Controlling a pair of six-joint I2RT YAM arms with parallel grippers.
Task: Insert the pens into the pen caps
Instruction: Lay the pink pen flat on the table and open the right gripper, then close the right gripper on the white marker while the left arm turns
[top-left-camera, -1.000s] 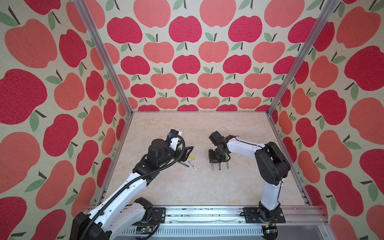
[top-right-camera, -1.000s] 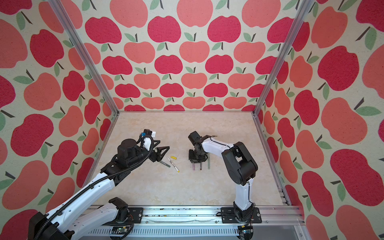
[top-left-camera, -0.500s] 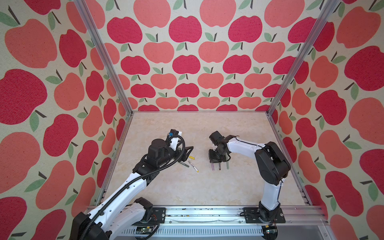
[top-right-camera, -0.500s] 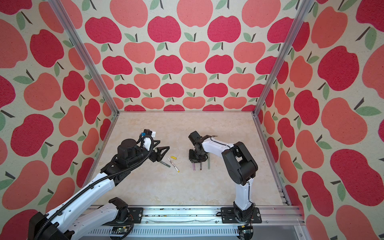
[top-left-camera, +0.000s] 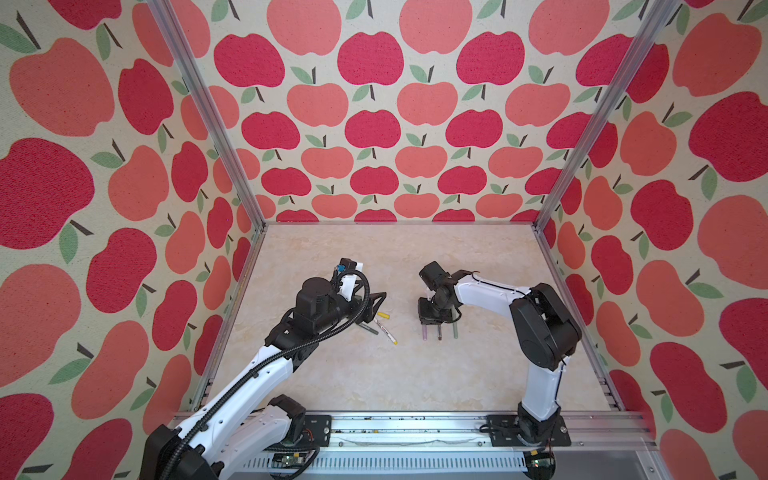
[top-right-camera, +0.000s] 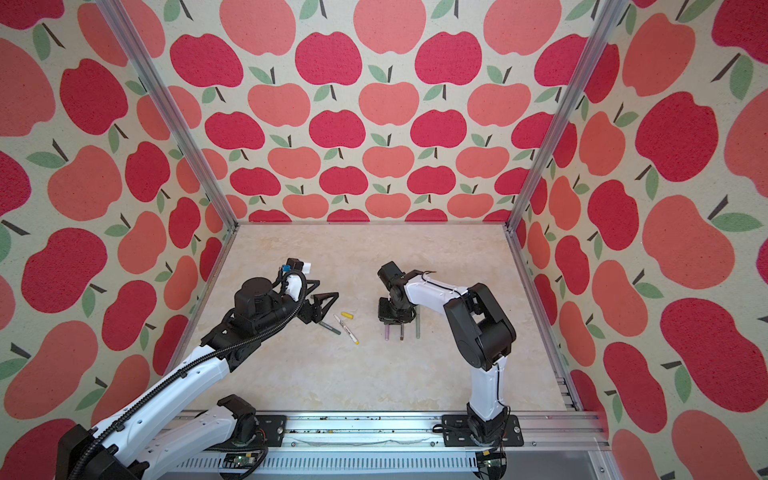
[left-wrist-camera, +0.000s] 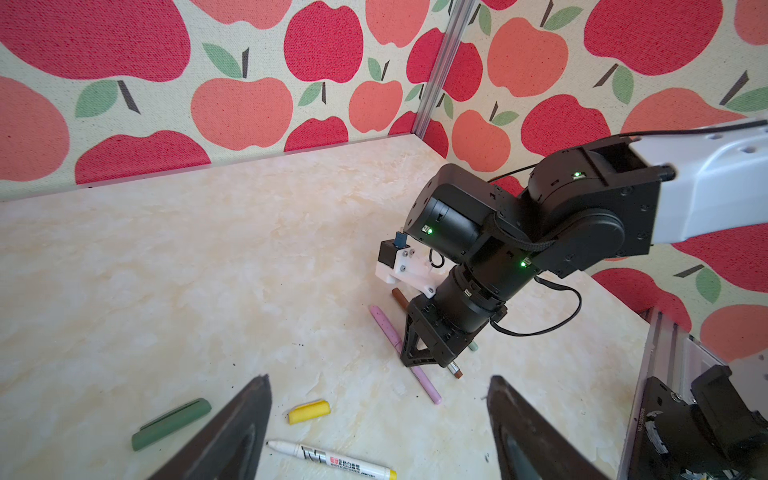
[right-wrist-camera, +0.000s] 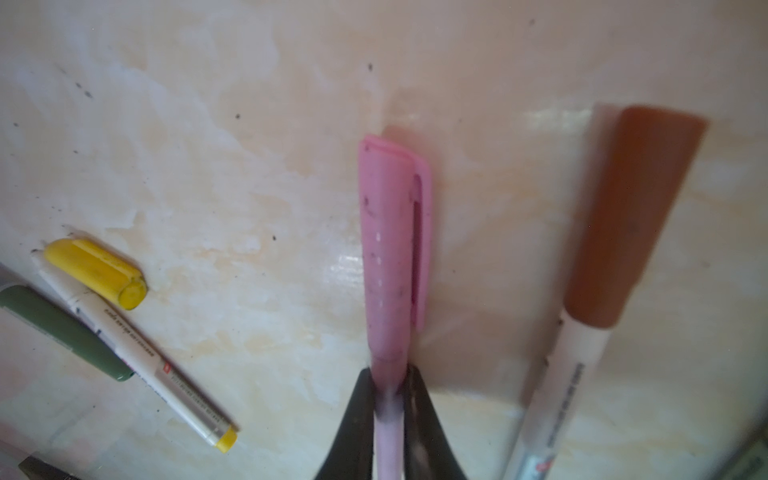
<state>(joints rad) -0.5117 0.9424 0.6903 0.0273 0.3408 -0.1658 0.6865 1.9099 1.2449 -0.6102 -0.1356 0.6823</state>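
Lilac-pink pen (right-wrist-camera: 386, 257) looks capped, our right hand (right-wrist-camera: 388, 374) clamped on it; brown pen (right-wrist-camera: 623, 228) too; we see the yellow cap (right-wrist-camera: 97, 270) loose, left hand (left-wrist-camera: 378, 380) apart.

Yellow cap (left-wrist-camera: 309, 411), white pen (left-wrist-camera: 332, 458), seemingly not touching

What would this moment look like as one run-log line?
right pincer: shut on lilac-pink pen | left pincer: open, near yellow cap | white-and-yellow pen: uncapped
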